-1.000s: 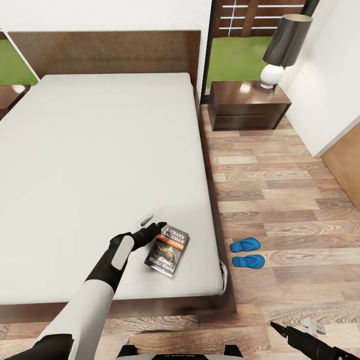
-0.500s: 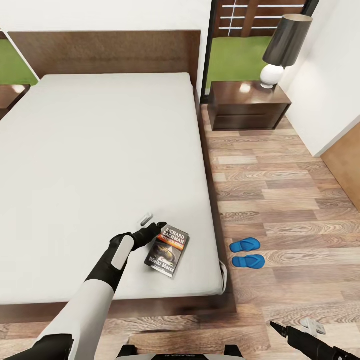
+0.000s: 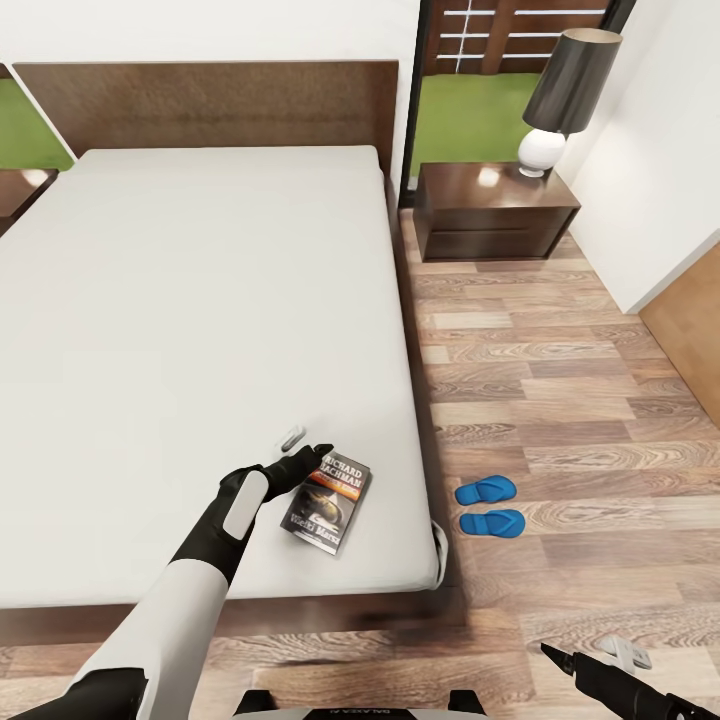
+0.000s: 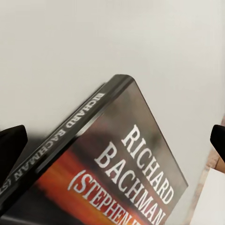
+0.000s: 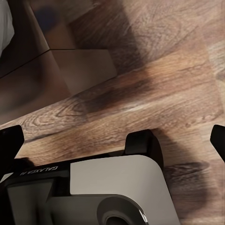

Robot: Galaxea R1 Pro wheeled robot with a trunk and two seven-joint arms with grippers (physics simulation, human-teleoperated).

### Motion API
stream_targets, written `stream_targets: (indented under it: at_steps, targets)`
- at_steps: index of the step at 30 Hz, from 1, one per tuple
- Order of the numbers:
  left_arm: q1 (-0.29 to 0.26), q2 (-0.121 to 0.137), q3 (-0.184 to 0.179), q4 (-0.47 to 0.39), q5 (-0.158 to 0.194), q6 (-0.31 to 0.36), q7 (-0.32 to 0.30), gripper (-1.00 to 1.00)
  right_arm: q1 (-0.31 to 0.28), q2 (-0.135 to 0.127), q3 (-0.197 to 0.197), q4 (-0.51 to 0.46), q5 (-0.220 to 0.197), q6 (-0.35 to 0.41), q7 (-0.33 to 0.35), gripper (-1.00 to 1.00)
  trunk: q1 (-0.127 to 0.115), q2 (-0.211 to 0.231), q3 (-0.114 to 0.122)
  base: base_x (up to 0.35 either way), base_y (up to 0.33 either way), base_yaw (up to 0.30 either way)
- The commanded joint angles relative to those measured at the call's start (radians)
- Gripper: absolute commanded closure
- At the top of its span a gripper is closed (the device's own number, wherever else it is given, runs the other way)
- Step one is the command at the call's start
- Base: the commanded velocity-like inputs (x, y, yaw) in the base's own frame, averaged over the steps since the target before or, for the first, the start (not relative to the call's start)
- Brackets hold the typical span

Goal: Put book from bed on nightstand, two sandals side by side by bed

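Note:
The book lies flat on the light-grey mattress of the bed, near its front right corner. My left gripper is open at the book's upper left corner. In the left wrist view the book sits between the two spread fingertips, spine toward the camera. Two blue sandals lie side by side on the floor beside the bed's right side. One nightstand stands right of the headboard. My right gripper hangs open low over the floor at the front right.
A lamp with a dark shade and white base stands on the right nightstand's far corner. A second nightstand shows at the left edge. A white wall bounds the wood floor on the right. The robot's base shows in the right wrist view.
The whole view has shifted slightly, so the camera moved. The left gripper now sits a little closer over the book's upper corner. The sandals lie as before.

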Motion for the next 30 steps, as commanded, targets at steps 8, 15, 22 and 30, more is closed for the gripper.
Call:
stream_targets:
  at_steps: [8, 15, 22, 30]
  targets:
    - [0.0, -0.001, 0.005, 0.0, 0.002, 0.009, -0.001, -1.0, -0.001, 0.001, -0.007, -0.001, 0.009, 0.006, 0.008, -1.0, 0.0, 0.0, -0.001, 0.0, -0.04, 0.0]
    - [0.0, -0.001, 0.005, 0.0, 0.002, 0.008, -0.001, -1.0, -0.001, 0.001, -0.007, -0.001, 0.009, 0.006, 0.008, -1.0, 0.0, 0.0, -0.001, 0.0, -0.031, 0.0]
    - [0.0, -0.002, 0.004, 0.0, 0.003, 0.007, -0.001, -1.0, -0.001, 0.001, -0.007, -0.001, 0.009, 0.006, 0.008, -1.0, 0.0, 0.0, -0.001, 0.0, -0.003, 0.0]
    - [0.0, -0.003, 0.004, 0.002, 0.002, 0.007, -0.001, -1.0, -0.001, 0.001, -0.006, -0.001, 0.009, 0.006, 0.008, -1.0, 0.0, 0.0, -0.001, 0.0, -0.064, 0.0]
